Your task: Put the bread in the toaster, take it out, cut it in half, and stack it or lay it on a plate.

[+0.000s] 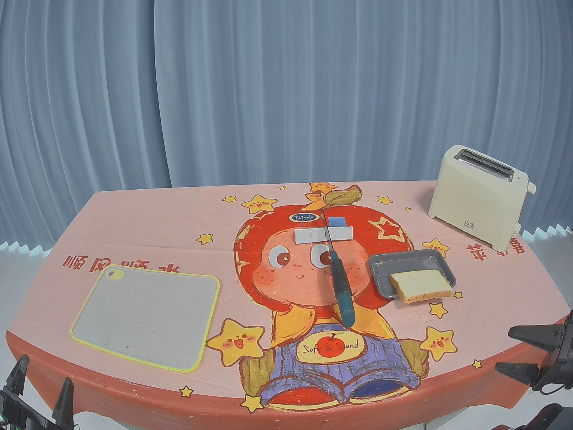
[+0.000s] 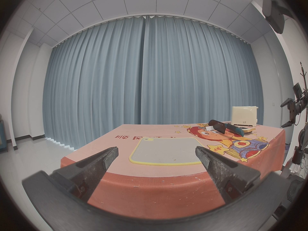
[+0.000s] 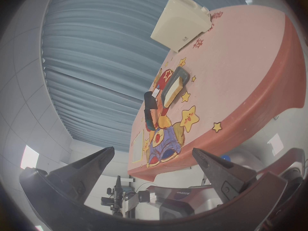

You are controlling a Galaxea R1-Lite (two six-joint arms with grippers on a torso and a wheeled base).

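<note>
A slice of bread [image 1: 421,285] leans on the front edge of a dark grey tray [image 1: 388,264] right of the table's middle; the bread [image 3: 174,91] also shows from the right wrist. The cream toaster [image 1: 477,195] stands at the back right, also seen as toaster [image 3: 181,21] and toaster [image 2: 244,115]. A teal-handled knife [image 1: 339,273] rests on a white holder at the centre. My left gripper [image 1: 39,386] is open just off the table's front left corner. Off the front right edge, my right gripper [image 1: 531,353] is open and holds nothing.
A grey cutting board [image 1: 146,315] with a yellow rim lies at the front left; cutting board [image 2: 166,150] is straight ahead of the left gripper. A cartoon-printed pink cloth [image 1: 179,222] covers the table. Blue curtains hang behind.
</note>
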